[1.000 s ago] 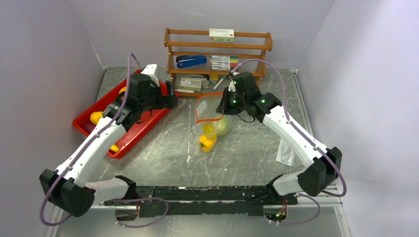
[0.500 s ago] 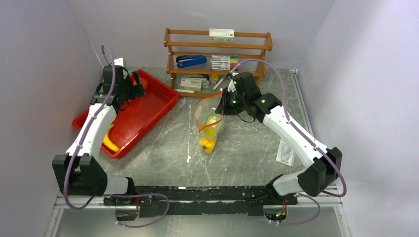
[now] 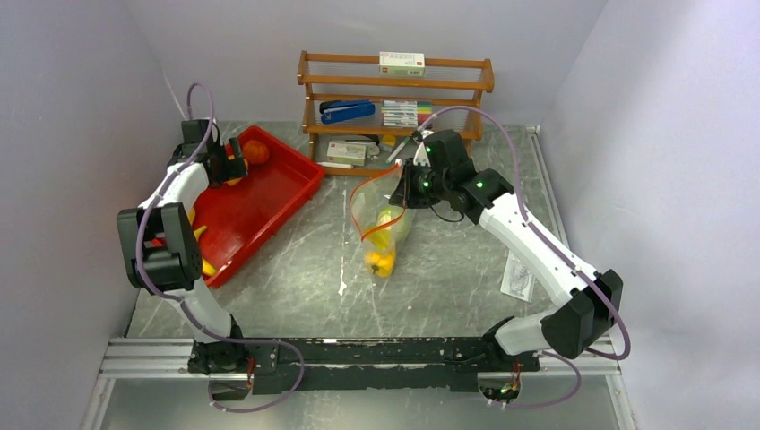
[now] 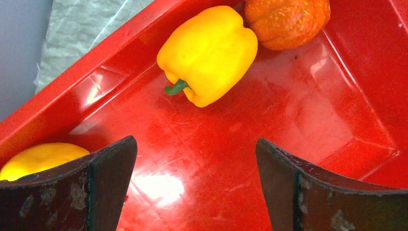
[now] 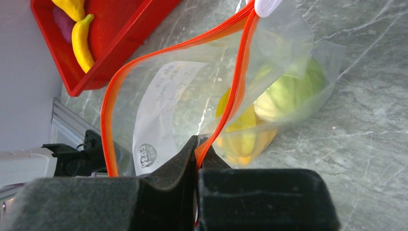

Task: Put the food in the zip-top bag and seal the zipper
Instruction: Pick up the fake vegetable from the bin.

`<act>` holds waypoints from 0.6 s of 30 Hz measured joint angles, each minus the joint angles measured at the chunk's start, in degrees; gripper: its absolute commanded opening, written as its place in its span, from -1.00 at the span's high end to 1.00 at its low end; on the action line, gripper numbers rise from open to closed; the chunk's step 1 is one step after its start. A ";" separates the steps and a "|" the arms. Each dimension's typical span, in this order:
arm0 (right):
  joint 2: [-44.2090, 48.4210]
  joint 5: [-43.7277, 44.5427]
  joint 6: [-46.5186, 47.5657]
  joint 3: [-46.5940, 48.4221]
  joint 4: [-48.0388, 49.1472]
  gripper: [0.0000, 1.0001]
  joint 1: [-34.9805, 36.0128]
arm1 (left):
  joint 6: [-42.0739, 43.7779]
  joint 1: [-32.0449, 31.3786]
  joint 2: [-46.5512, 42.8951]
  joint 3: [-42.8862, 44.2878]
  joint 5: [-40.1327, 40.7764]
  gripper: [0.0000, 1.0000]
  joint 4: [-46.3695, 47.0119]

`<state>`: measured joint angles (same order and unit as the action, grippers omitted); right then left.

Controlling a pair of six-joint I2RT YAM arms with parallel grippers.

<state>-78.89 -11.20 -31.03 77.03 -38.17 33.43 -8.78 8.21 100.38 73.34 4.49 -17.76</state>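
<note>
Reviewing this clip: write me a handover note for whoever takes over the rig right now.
Left gripper: open, empty, over the red tray, near a yellow pepper.
Right gripper: shut on the zip-top bag at its zipper edge, holding the mouth open.
Done: a green round fruit and some yellow pieces are inside the bag.
Left: the pepper, an orange pumpkin-like piece, a banana and other pieces in the tray go into the bag; then seal the zipper.

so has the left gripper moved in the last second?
Yes. The left gripper swung left, away from the wooden shelf, over the red tray.
</note>
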 measured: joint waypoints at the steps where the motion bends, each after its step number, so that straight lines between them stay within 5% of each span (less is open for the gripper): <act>1: 0.02 -0.02 0.00 0.00 0.17 1.00 0.00 | 0.96 -0.07 0.13 -0.02 -0.11 -0.87 0.00; 10: 0.02 0.02 0.09 0.00 0.20 1.00 0.00 | 17.11 -1.38 -0.76 -0.20 -0.70 -0.97 5.20; 18: 0.02 0.04 0.15 0.00 0.20 1.00 0.00 | 36.74 -8.79 8.24 1.36 4.79 -0.97 8.09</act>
<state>-78.87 -11.16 -30.87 77.03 -37.98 33.43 27.97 -0.58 108.62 74.70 9.28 -9.67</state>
